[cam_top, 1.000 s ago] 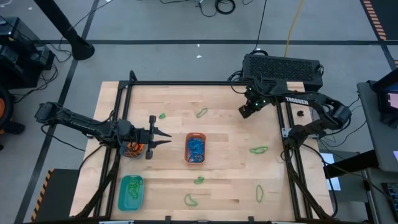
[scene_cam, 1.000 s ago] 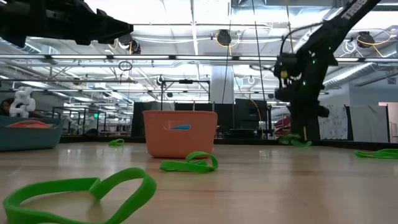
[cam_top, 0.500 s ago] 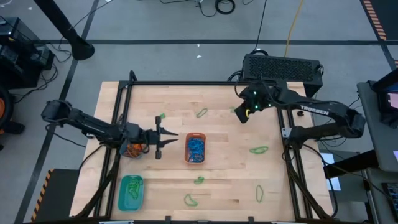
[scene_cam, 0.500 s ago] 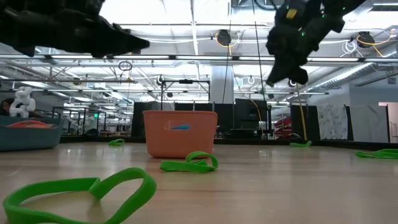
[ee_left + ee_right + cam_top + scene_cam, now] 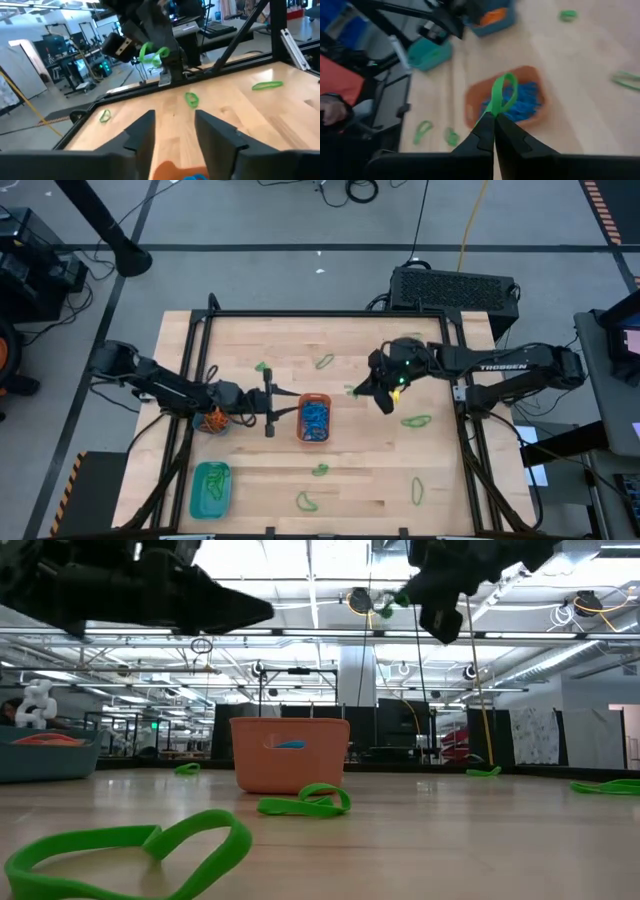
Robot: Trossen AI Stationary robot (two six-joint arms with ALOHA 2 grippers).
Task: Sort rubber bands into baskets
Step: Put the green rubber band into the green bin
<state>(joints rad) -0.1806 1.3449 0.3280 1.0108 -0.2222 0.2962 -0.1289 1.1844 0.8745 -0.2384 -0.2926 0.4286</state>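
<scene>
Wooden table [image 5: 360,480] holds scattered green bands; right gripper [image 5: 358,389], pinching a green band [image 5: 502,94], has swung toward the orange basket [image 5: 314,419]; left gripper [image 5: 297,408] has opened there, empty.

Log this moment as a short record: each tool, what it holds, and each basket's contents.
right tool: shut on a green rubber band, raised above the table, right of the orange basket
left tool: open, empty, beside the orange basket
orange basket: blue bands
round blue basket: orange bands
teal basket: green bands
loose green bands: several scattered on the table
</scene>
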